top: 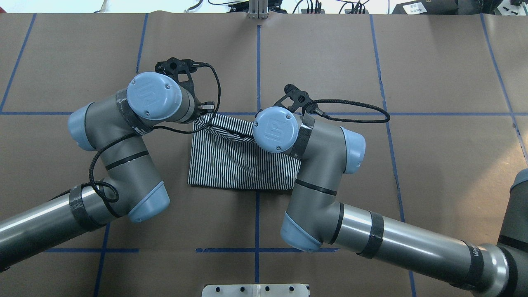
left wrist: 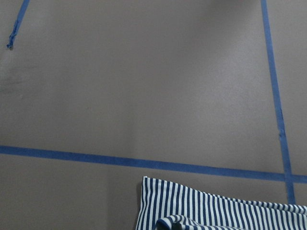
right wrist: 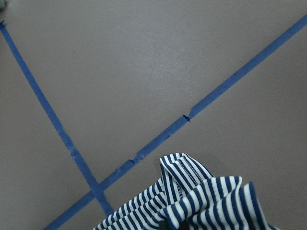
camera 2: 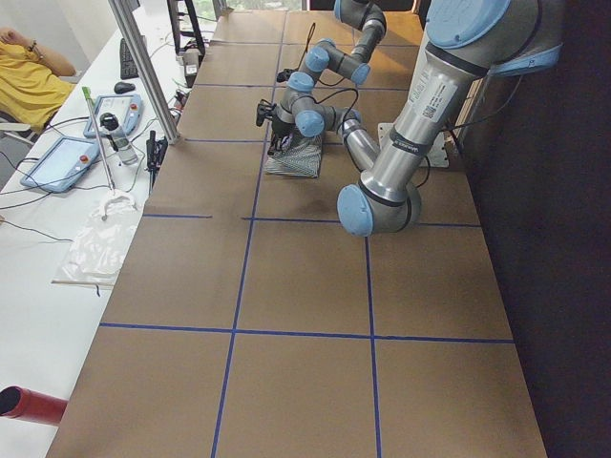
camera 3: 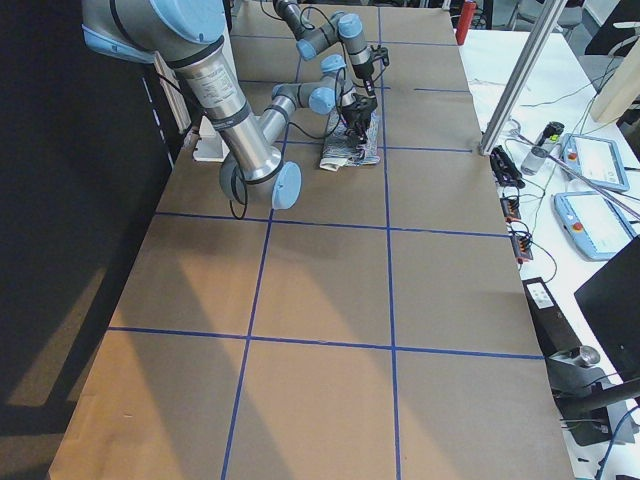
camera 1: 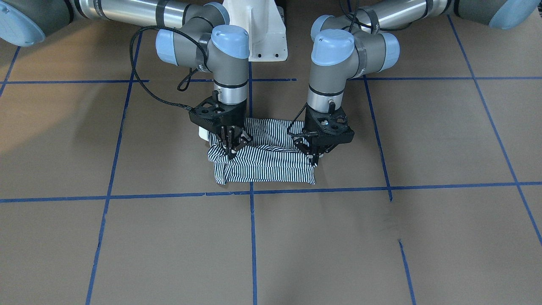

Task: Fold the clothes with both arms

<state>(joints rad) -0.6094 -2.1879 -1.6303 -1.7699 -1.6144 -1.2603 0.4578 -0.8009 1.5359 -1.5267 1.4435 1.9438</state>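
Centrally on the brown paper-covered table (camera 1: 127, 237), the folded navy-and-white striped polo shirt (camera 1: 271, 163) lies bunched; black left gripper (camera 1: 314, 157) and black right gripper (camera 1: 232, 149) each seem clamped on its cloth

My left arm (top: 119, 161) comes in from the lower left of the overhead frame and my right arm (top: 371, 239) from the lower right. Both bend inward toward the middle. In the front-facing view both wrists point down at a slight tilt. My right tool (camera 1: 233, 150) sits just left of centre and my left tool (camera 1: 315, 156) just right of it. Each tool's fingers meet at the tips, pinching the striped polo shirt (camera 1: 271, 165).
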